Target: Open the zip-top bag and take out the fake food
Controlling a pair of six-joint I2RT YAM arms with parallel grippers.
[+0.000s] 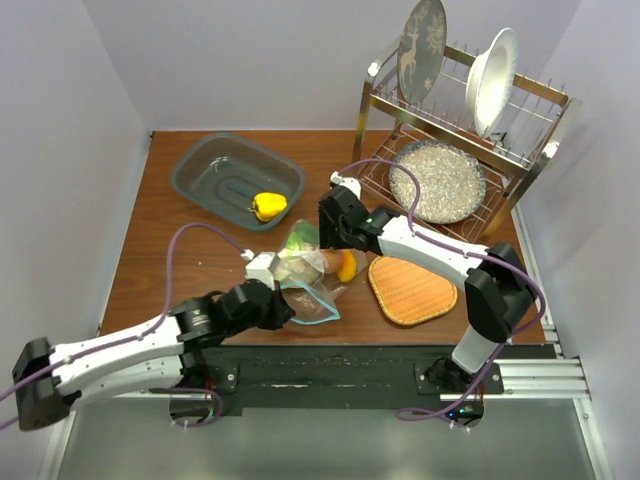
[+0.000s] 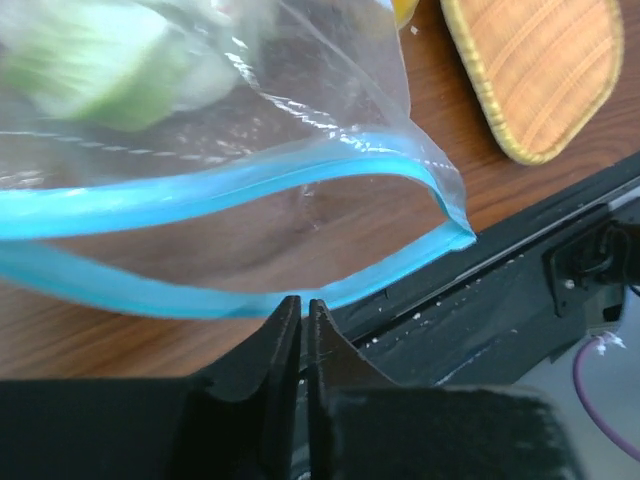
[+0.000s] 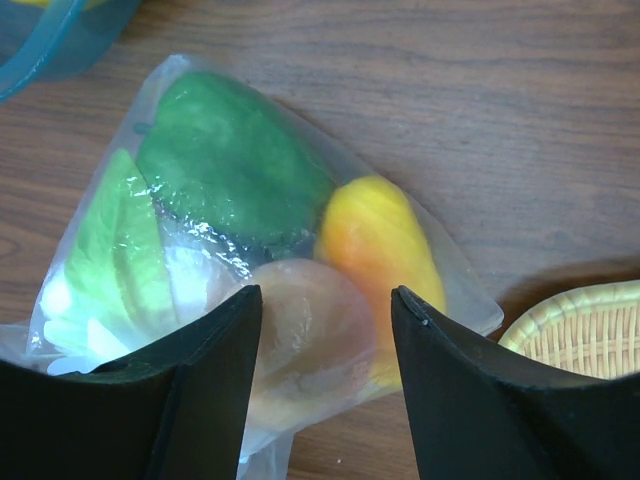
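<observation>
Two pincers met the zip-top bag (image 1: 312,285) mid-frame on the desk (image 1: 150,230): left pincer (image 2: 303,305) was shut beside its gaping lip, right pincer (image 3: 325,292) hung spread over the fake food (image 3: 235,160). Opening looked done; next, gripping and tipping.

On the brown wooden table (image 1: 150,250) we see a grey tub (image 1: 187,172) at the far left, a woven mat (image 1: 410,290) near the front right, and behind it a metal dish rack (image 1: 530,150) holding a grey plate (image 1: 421,48) and a white bowl (image 1: 492,80) upright above a speckled dish (image 1: 437,180) lying flat.
</observation>
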